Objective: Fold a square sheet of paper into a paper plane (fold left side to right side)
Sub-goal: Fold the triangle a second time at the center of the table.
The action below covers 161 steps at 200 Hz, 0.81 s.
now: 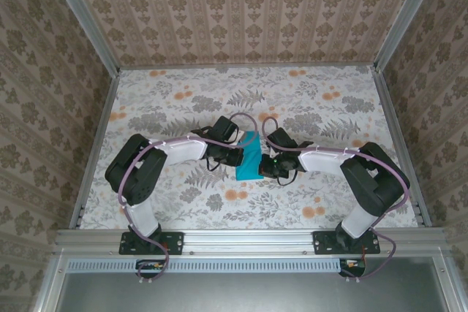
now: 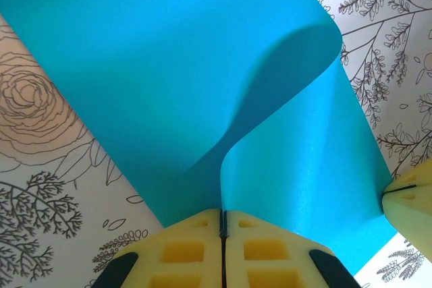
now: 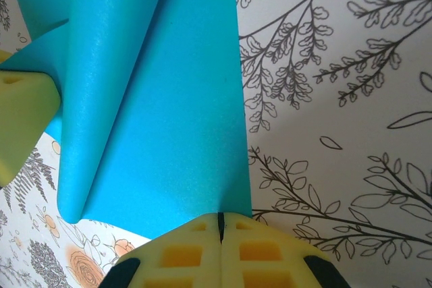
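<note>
A thin turquoise square sheet of paper point(image 1: 248, 156) lies at the middle of the flower-printed table top point(image 1: 183, 107), between the yellow-padded left gripper point(image 1: 234, 157) at its left side and the yellow-padded right gripper point(image 1: 269, 169) at its right, nearer side. One flap of the sheet curls up off the layer lying flat beneath it, and the flap's edge runs into the closed tips of the left gripper. The right gripper's closed tips touch the sheet's right near corner, with bare table top to their right.
</note>
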Each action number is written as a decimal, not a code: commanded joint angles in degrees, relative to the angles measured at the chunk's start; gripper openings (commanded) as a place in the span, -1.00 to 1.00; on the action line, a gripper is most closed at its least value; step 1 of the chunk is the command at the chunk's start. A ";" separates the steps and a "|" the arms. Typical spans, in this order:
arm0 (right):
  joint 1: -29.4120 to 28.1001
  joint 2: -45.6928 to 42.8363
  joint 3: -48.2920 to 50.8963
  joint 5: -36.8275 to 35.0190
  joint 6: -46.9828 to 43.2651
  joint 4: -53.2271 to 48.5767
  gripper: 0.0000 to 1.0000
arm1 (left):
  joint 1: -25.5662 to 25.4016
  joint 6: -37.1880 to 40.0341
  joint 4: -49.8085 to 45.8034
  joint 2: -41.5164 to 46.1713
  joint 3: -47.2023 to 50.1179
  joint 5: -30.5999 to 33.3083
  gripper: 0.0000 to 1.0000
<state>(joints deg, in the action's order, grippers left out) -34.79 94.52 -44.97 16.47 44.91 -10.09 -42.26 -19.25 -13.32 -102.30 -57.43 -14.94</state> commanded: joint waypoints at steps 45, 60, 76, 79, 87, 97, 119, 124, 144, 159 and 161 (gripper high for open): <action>-0.90 2.76 0.76 -2.22 -1.04 -5.90 -0.92 | 0.69 1.67 -0.65 -0.56 -1.18 1.29 -0.85; -0.90 2.74 0.76 -2.32 -1.05 -5.98 -0.92 | 0.71 1.67 -0.64 -0.53 -1.06 1.49 -0.85; -0.90 2.84 0.76 -2.32 -1.14 -5.98 -0.92 | 0.76 1.75 -0.52 -0.61 -1.10 1.47 -0.85; -0.90 2.80 0.76 -2.32 -1.14 -5.95 -0.92 | 0.71 1.71 -0.50 -0.60 -1.11 1.49 -0.85; -0.94 2.82 0.69 -2.32 -1.14 -5.93 -0.92 | 0.82 1.75 -0.56 -0.63 -1.02 1.49 -0.85; -0.90 2.89 0.71 -2.24 -1.14 -6.01 -0.92 | 0.78 1.76 -0.56 -0.80 -1.18 1.47 -0.85; -0.90 2.96 0.67 -2.23 -1.18 -6.04 -0.92 | 0.78 1.88 -0.48 -1.00 -1.27 1.32 -0.85; -0.90 3.06 0.61 -2.23 -1.22 -6.07 -0.92 | 0.83 1.87 -0.48 -0.97 -1.28 1.24 -0.85; -0.94 3.13 0.63 -2.15 -1.24 -6.00 -0.92 | 0.78 2.05 -0.52 -1.23 -1.41 0.97 -0.85; -0.90 3.21 0.59 -2.14 -1.22 -6.04 -0.92 | 0.83 2.05 -0.37 -1.41 -1.50 0.79 -0.85; -0.90 3.28 0.59 -2.14 -1.22 -6.01 -0.92 | 0.81 2.03 -0.38 -1.43 -1.54 0.79 -0.85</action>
<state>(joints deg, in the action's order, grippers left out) -34.83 94.70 -45.30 16.45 44.71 -10.55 -41.91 -18.63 -13.32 -102.50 -57.45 -14.11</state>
